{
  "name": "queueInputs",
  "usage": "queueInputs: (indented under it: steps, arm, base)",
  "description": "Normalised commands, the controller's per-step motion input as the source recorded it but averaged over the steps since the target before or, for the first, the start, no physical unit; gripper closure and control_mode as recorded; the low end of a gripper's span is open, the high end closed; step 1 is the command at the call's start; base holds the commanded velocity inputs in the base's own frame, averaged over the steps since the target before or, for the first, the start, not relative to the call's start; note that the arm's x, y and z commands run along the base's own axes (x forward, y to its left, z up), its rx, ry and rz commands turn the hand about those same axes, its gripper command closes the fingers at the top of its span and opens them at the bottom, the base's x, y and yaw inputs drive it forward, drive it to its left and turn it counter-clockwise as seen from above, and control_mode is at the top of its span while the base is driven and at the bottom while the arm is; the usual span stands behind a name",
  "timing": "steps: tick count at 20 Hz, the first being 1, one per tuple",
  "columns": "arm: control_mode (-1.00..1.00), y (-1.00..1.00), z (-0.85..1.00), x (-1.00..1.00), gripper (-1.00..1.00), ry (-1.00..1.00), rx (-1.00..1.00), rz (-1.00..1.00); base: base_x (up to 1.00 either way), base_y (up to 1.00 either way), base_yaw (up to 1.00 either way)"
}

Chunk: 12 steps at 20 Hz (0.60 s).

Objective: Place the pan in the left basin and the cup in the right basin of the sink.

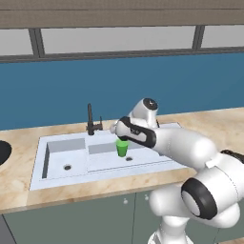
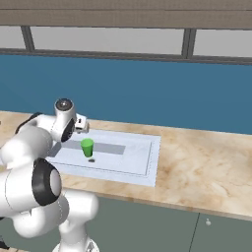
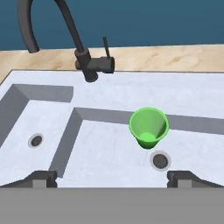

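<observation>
The green cup (image 3: 148, 127) stands upright in the right basin (image 3: 105, 153), just beside its round drain (image 3: 160, 160). It also shows in the left base view as the cup (image 1: 122, 148) and in the right base view as the cup (image 2: 87, 146). My gripper (image 3: 113, 178) hovers above it, open, with both fingertips (image 3: 43, 177) apart from the cup. The left basin (image 1: 62, 157) holds nothing. The black pan (image 1: 3, 152) lies on the counter at the far left, cut off by the picture's edge.
A slim black faucet (image 1: 90, 121) rises from the sink's back rim (image 1: 66, 139), close to my hand. Marbled counter (image 2: 206, 162) stretches to the right of the sink. A blue wall runs behind it.
</observation>
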Motion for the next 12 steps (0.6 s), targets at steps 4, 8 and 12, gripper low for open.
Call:
queueInputs:
  steps: [4,8,12]
  arm:
    - [-1.00,-0.35,0.00,-0.06,-1.00,0.00,0.00,0.00]
    - [-1.00,-0.26,0.00,-0.03,-1.00,0.00,0.00,0.00]
    - [-1.00,-0.16,0.00,-0.04,-1.00,0.00,0.00,0.00]
  base:
    - [0.00,0.00,0.00]
    - [0.00,0.00,0.00]
    - [0.00,0.00,0.00]
